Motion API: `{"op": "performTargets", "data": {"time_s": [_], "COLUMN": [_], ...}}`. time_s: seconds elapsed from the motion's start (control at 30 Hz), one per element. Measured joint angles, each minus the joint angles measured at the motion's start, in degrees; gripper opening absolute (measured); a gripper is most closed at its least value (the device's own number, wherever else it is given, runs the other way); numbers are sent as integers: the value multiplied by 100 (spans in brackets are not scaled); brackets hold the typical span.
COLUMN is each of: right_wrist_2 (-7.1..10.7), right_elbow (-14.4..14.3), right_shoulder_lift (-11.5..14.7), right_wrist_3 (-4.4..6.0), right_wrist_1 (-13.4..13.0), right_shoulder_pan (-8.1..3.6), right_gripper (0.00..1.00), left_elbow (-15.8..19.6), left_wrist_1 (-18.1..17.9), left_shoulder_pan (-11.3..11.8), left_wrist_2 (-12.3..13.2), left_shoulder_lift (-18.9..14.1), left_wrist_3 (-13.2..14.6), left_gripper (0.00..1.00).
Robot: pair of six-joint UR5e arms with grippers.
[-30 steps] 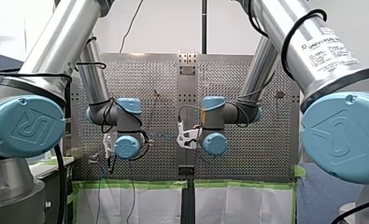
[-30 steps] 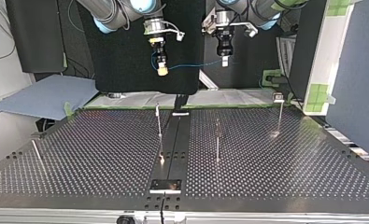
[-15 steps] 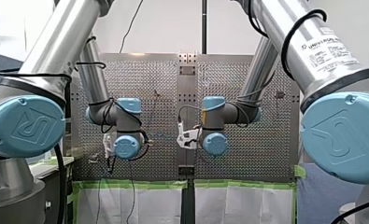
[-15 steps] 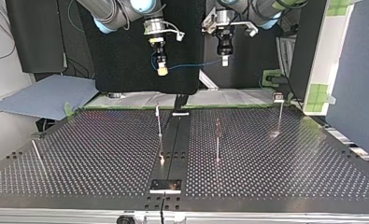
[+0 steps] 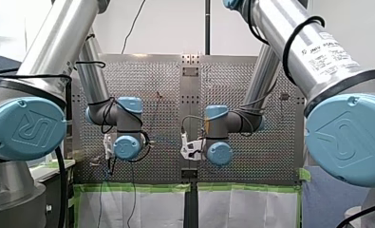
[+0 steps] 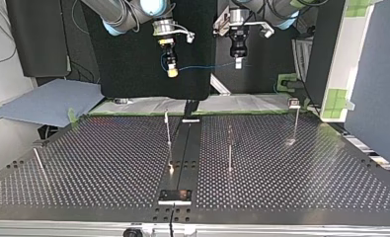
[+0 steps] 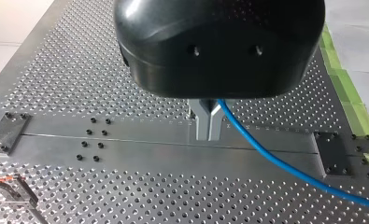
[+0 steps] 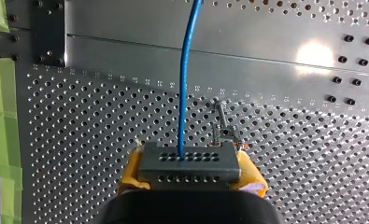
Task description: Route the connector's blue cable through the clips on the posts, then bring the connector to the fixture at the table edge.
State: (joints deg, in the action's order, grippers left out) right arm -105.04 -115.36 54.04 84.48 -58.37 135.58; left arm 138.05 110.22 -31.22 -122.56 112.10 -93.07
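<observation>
Blue cable is hanging unrouted, left gripper pinching it, right gripper grasping grey connector, likely needing lowering onto metal posts.

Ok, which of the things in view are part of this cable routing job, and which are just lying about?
In the job: connector, in my right gripper; blue cable, pinched by my left gripper; three clip posts; fixture plate at the table edge.
Just lying about: blue sheet beside the table; green tape; thin rod near the table's corner.
</observation>
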Motion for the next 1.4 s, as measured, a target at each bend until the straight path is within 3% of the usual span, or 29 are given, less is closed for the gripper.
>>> {"op": "performTargets", "data": {"time_s": [1.07, 1.2, 1.4], "right_wrist_2": [-1, -124, -440], "right_elbow": [1, 125, 436], "right_shoulder_lift": [-3, 31, 316], "right_wrist_3": [1, 38, 142], "right_wrist_1": [1, 82, 322], "right_shoulder_pan": [-1, -88, -99], "right_gripper": [0, 0, 0], "left_elbow": [0, -9, -108], "left_wrist_1": [0, -15, -134], "left_shoulder_pan": [0, -15, -216], "left_wrist_2": [0, 16, 212], "left_shoulder_lift": [-1, 14, 140], "left_wrist_3": [0, 16, 0], "left_gripper": [2, 2, 2]}}
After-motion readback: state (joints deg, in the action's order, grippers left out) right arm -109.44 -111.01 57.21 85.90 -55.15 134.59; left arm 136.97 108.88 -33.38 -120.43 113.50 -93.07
